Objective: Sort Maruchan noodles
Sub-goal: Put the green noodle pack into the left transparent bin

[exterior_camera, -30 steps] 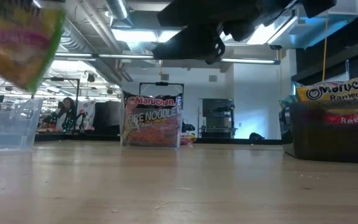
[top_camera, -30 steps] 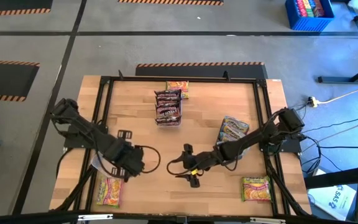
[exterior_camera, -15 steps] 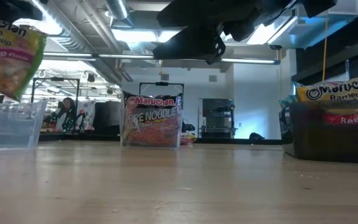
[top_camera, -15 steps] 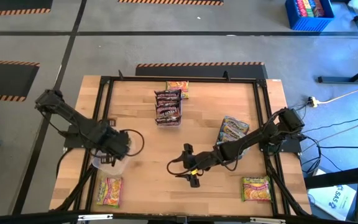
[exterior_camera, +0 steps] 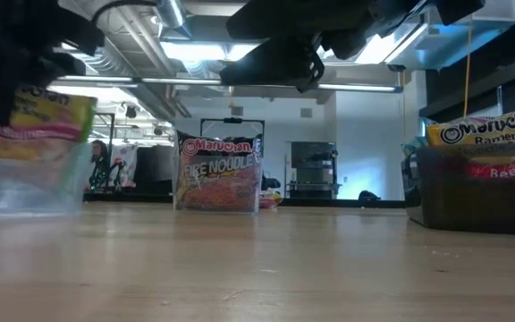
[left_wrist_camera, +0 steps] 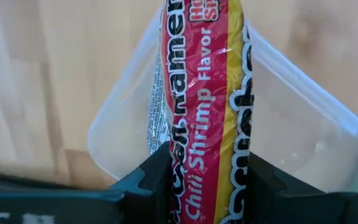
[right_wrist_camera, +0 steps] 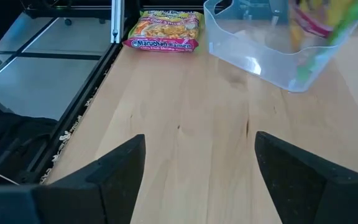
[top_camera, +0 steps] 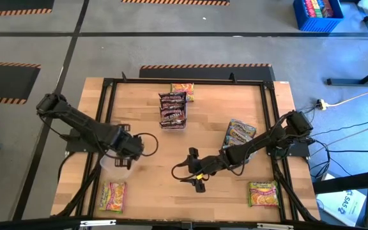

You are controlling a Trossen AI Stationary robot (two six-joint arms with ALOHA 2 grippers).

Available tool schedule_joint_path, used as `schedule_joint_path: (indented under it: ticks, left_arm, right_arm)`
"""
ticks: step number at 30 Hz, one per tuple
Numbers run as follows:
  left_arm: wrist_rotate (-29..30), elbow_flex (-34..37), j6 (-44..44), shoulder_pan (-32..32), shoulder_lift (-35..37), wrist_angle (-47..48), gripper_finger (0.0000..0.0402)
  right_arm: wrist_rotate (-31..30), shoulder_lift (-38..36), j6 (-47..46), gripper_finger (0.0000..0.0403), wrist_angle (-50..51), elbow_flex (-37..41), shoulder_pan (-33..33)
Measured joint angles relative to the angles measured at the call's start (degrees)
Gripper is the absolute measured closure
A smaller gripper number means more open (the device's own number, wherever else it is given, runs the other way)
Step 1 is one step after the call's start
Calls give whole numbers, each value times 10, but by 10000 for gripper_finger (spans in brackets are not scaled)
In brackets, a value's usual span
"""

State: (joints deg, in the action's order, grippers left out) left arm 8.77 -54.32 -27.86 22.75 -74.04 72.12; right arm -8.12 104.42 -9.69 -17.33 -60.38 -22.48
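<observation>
I see my left gripper (left_wrist_camera: 201,177) pinching a chili shrimp packet (left_wrist_camera: 201,93) over the clear bin (left_wrist_camera: 291,106) (right gripper (right_wrist_camera: 197,165) spread, idle mid-table).

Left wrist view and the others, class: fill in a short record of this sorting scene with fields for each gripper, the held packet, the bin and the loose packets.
left gripper: jaws shut on the pink-and-yellow chili shrimp ramen packet, over the bin
bin: clear plastic rectangular bin, directly below that packet
right gripper: jaws open, empty, hovering above bare table near its middle
loose packets: yellow-pink packet flat at the table's near left corner; yellow-green packet at the near right
far side: dark maroon packets standing in a row
</observation>
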Motion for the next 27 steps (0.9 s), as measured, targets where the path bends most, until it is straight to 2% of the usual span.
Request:
schedule_joint_path:
  ticks: [4, 12, 16, 21, 23, 27]
  left_arm:
    - [35, 17, -6, -17, 2, -22, 280]
    - [38, 80, -67, -71, 3, -41, 279]
    - [40, 113, -139, -99, 3, -16, 279]
    - [-3, 125, -239, -125, 3, 15, 279]
    - [-10, 121, -237, -128, 3, 15, 279]
    - [-11, 96, -179, -125, 2, 13, 279]
  right_arm:
    - [0, 0, 0, 120, 5, 0, 0]
    - [2, 0, 0, 120, 10, 0, 0]
    - [2, 0, 0, 120, 11, 0, 0]
    - [2, 0, -1, 120, 11, 0, 0]
    - [2, 0, 0, 120, 10, 0, 0]
    - [2, 0, -1, 120, 10, 0, 0]
